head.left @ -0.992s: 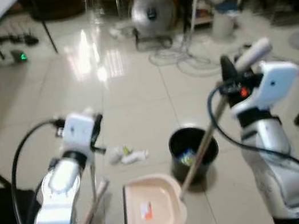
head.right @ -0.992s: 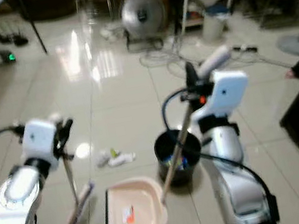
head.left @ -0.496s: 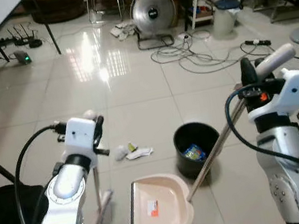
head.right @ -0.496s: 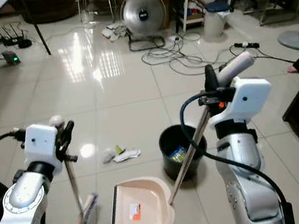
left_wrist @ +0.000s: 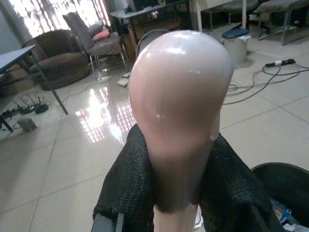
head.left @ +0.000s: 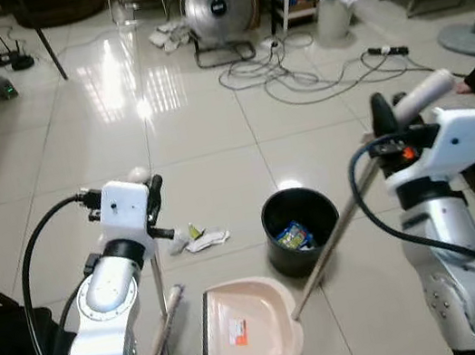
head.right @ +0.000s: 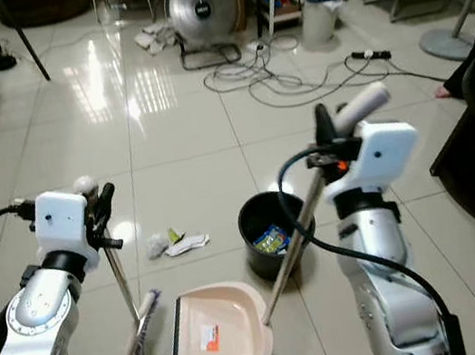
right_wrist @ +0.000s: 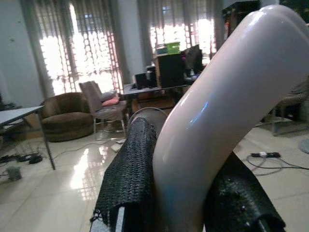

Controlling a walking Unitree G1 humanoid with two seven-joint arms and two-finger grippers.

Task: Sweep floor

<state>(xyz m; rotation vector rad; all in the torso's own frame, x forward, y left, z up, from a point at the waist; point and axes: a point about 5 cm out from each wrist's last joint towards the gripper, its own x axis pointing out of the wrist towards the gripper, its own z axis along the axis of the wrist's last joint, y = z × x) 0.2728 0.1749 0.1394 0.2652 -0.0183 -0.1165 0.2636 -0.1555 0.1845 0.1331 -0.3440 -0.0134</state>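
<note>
We've got our left gripper [left_wrist: 176, 193] with its fingers clamped around the rounded pale top of the small hand broom [head.left: 161, 315], bristle end down on the glossy beige tile floor [head.left: 204, 146]. Our right gripper [right_wrist: 186, 203] is clenched on the curved cream handle of the long-handled beige plastic dustpan [head.left: 250, 327], which is held up off the floor just in front of the black round bin [head.left: 300, 226]. Crumpled white scraps, probably paper [head.left: 198, 238], lie left of the bin.
</note>
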